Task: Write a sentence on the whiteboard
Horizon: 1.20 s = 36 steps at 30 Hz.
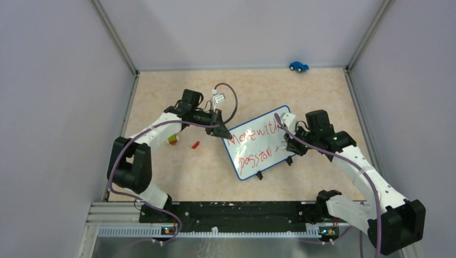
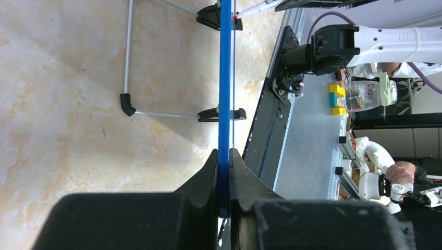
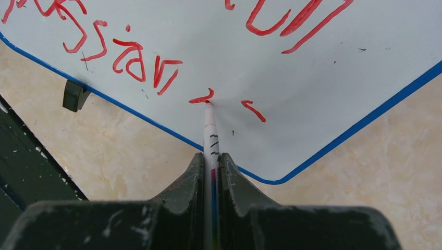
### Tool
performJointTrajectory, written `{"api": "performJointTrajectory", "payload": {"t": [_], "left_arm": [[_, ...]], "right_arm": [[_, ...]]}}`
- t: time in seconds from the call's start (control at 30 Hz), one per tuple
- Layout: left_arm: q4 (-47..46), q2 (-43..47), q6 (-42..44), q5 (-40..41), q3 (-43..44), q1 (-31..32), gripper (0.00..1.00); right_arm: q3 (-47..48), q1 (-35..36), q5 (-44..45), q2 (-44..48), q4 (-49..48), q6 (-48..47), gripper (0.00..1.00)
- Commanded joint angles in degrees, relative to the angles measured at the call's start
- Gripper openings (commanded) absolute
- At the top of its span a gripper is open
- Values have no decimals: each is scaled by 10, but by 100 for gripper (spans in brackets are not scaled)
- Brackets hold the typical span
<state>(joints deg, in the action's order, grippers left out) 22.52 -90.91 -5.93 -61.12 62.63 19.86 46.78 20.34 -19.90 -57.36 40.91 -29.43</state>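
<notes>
The whiteboard [image 1: 253, 146] sits skewed at mid-bench between the arms, on black clip feet [image 1: 259, 174]. The left jaws are closed on its blue rim at the far-left corner. The right jaws grip a marker [image 3: 211, 130], its tip touching the board just after the second line of the sentence [image 1: 253, 134]. A small red piece [image 1: 196, 144] and what may be a yellow-green block [image 1: 172, 140] lie left of the board, and a blue toy car [image 1: 299, 66] sits well apart by the back wall. The bench [image 1: 177, 97] is mottled beige, enclosed by pale lilac walls [image 1: 54, 80].
</notes>
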Motion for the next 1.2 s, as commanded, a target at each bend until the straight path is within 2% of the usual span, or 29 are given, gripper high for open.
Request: {"api": "performJointTrajectory", "payload": {"t": [0.0,0.53,0.9,1.17], "left_arm": [[-9,-14,15,47,4,-10,0],[-9,-16,14,47,6,-10,0],[-10,-9,14,43,4,-10,0],[-12,-9,12,42,2,-10,0]], "right_arm": [[11,-3,27,7,-11,-23,0],[31,8,-30,7,44,-50,0],[51,-8,8,17,19,-15,0],[43,-8,8,3,21,-25,0]]}}
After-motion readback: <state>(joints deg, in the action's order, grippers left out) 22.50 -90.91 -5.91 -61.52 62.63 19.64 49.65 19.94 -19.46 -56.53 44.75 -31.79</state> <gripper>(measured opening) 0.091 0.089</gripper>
